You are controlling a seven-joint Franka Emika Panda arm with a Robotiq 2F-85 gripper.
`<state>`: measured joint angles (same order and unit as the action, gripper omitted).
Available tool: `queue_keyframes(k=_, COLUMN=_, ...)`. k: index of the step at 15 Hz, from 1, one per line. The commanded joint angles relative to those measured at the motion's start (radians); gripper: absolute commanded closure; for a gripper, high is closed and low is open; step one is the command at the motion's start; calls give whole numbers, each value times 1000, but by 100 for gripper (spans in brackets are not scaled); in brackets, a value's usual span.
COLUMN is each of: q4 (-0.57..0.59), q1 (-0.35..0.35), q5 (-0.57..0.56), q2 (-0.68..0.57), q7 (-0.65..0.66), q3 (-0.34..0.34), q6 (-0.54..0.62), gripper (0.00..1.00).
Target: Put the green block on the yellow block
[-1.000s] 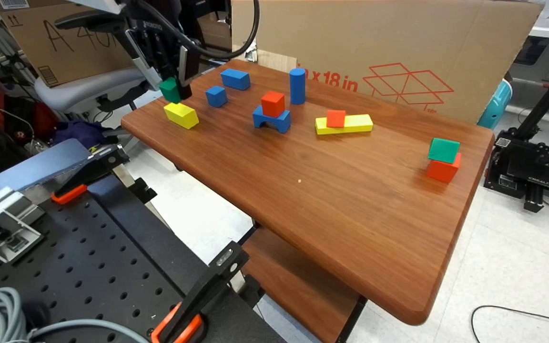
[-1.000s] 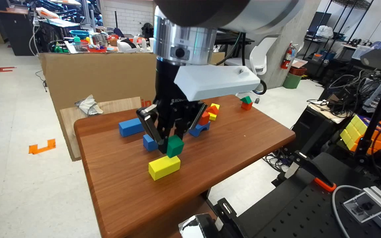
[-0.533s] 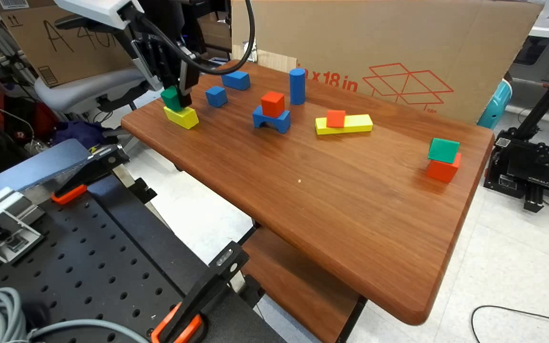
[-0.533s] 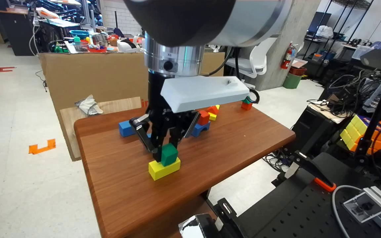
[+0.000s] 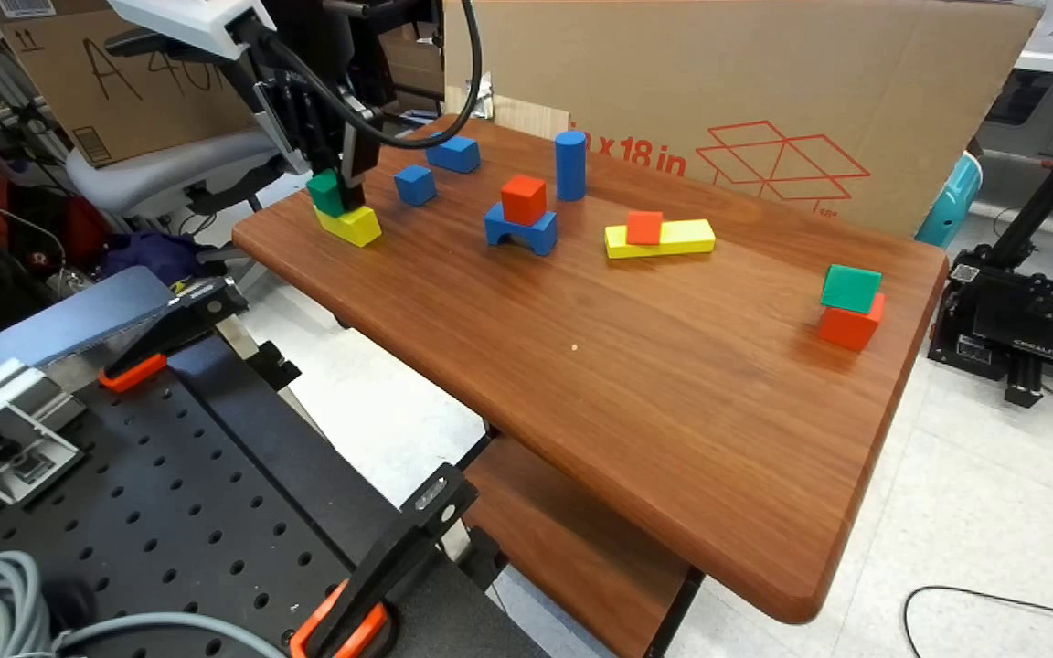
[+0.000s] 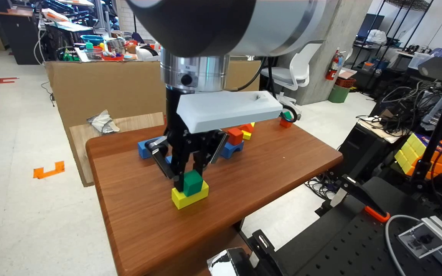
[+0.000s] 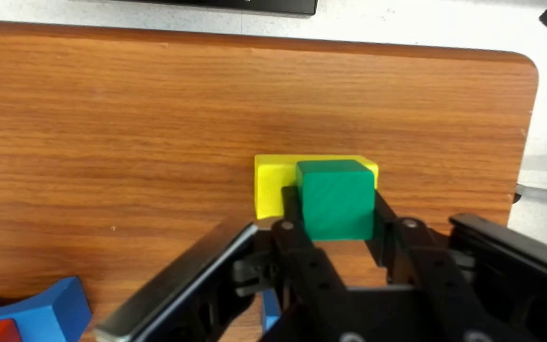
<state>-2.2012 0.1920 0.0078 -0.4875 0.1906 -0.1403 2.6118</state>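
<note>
The green block is a small deep-green cube held between both fingers of my gripper. In both exterior views the green block is on top of the yellow block and appears to touch it. The yellow block lies on the table and reaches out past the green block on the left in the wrist view. My gripper points down and is shut on the green block. The part of the yellow block under the green one is hidden.
On the wooden table stand blue blocks, a blue cylinder, a red cube on a blue arch, a long yellow bar with an orange-red block, and a green-and-red pair. Cardboard stands behind.
My gripper has lowered the green block from just above the yellow block onto its top and shifted slightly left in an exterior view. The yellow block has moved very slightly.
</note>
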Motion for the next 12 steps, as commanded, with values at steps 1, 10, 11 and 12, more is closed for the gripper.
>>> queue_keyframes(k=1, q4=30, q1=17, q5=11, q2=-17, q7=8, q3=11, q6=-33, gripper=34)
queue_keyframes(k=10, q4=-76, q1=-14, q5=24, q2=143, q7=-105, q3=-31, q6=-96, gripper=0)
queue_keyframes(k=11, q4=-98, q1=-17, q5=27, q2=185, q7=-119, q3=-35, q6=-105, gripper=0)
queue_keyframes(k=12, q4=-120, q1=-22, q5=31, q2=229, q7=-133, q3=-38, q6=-117, gripper=0)
